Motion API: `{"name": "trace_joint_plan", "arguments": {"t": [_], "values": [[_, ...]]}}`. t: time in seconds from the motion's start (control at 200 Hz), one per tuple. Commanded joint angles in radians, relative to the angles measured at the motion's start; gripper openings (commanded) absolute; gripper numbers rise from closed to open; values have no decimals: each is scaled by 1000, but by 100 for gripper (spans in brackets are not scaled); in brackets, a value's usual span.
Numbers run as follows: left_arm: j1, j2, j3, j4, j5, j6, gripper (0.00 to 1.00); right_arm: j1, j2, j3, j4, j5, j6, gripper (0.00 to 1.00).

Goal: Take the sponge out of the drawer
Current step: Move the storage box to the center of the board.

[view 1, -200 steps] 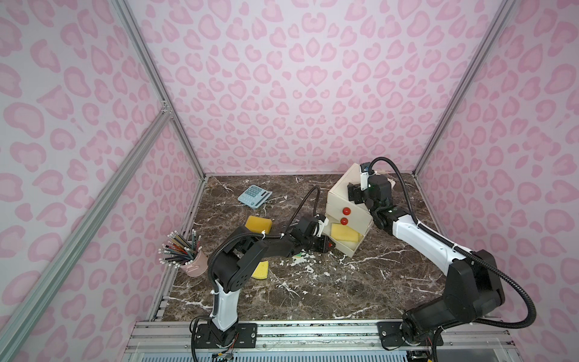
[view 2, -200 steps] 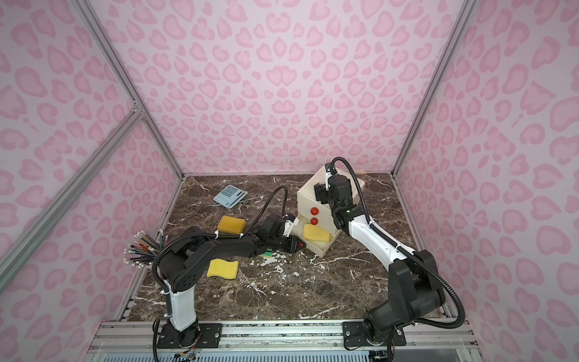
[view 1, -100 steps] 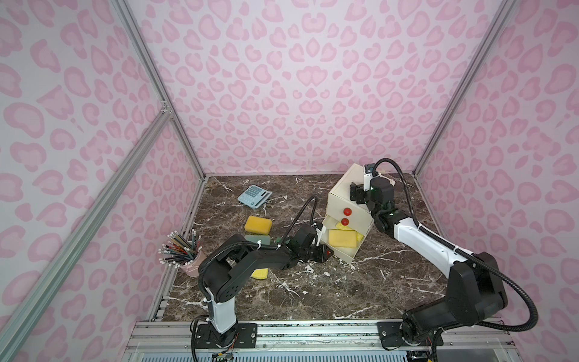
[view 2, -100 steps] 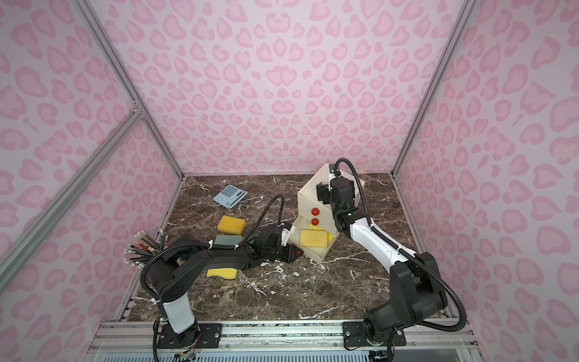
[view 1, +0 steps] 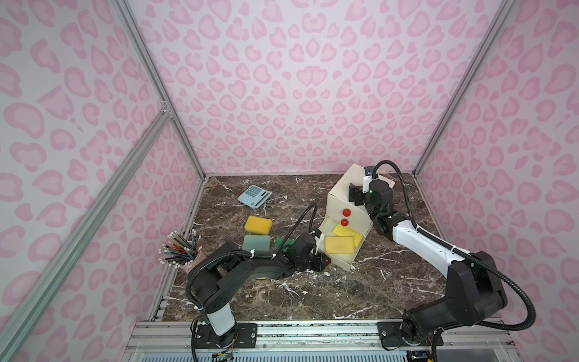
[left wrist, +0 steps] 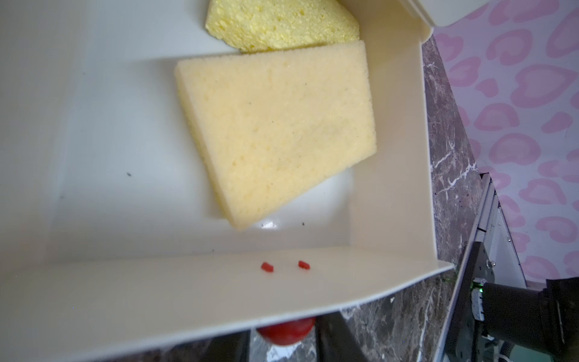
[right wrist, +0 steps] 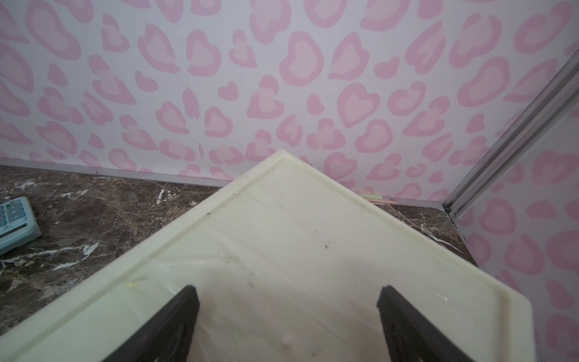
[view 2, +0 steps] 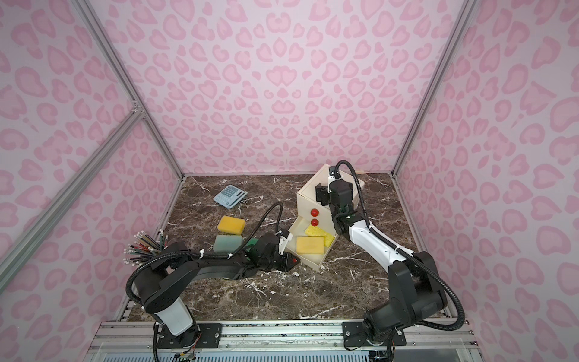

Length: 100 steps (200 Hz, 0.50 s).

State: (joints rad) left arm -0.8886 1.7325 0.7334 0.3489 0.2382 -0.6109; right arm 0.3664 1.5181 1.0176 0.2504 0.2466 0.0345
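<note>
The cream drawer cabinet (view 1: 340, 196) stands at the back right, its bottom drawer (view 1: 343, 265) pulled out. Inside lies a flat yellow sponge (view 1: 339, 244) (view 2: 309, 244) (left wrist: 275, 131), with a paler yellow sponge (view 1: 346, 231) (left wrist: 282, 25) behind it. My left gripper (view 1: 324, 261) (view 2: 293, 261) (left wrist: 285, 338) is shut on the drawer's red knob (left wrist: 285, 329), low over the table in front of the drawer. My right gripper (view 1: 355, 194) (right wrist: 288, 291) is open, its fingers resting on the cabinet's top (right wrist: 282, 219).
A blue calculator (view 1: 253, 196) (right wrist: 12, 219) lies at the back. An orange-yellow sponge (view 1: 258, 225), a pale green sponge (view 1: 256, 244) and a dark green piece (view 1: 285, 244) lie left of the drawer. A cup of pencils (view 1: 185, 254) stands by the left wall.
My left gripper has drawn the bottom drawer further out toward the table's front, uncovering more of both sponges. The right gripper has stayed on the cabinet's top.
</note>
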Motion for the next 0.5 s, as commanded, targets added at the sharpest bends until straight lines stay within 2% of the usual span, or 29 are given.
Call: {"name": "trace_joint_plan", "arguments": {"t": [0.0, 0.135, 0.285, 0.355, 0.395, 0.435, 0.495], "values": [[-10, -3, -34, -111, -43, 4, 14, 0, 32, -26, -113, 28, -13, 92], [-15, -32, -64, -108, -70, -7, 15, -1, 43, -31, -109, 26, -3, 91], [-25, -97, -61, -186, -134, 25, 21, -1, 41, -28, -108, 24, 0, 91], [-29, -126, -49, -226, -155, 45, 31, -3, 43, -26, -109, 22, -1, 91], [-33, -136, -40, -248, -158, 54, 34, -3, 44, -24, -109, 22, -1, 91], [-40, -145, -31, -263, -162, 63, 43, -3, 46, -23, -111, 20, -2, 91], [-56, -153, -17, -287, -173, 73, 49, -3, 50, -23, -108, 20, -3, 91]]}}
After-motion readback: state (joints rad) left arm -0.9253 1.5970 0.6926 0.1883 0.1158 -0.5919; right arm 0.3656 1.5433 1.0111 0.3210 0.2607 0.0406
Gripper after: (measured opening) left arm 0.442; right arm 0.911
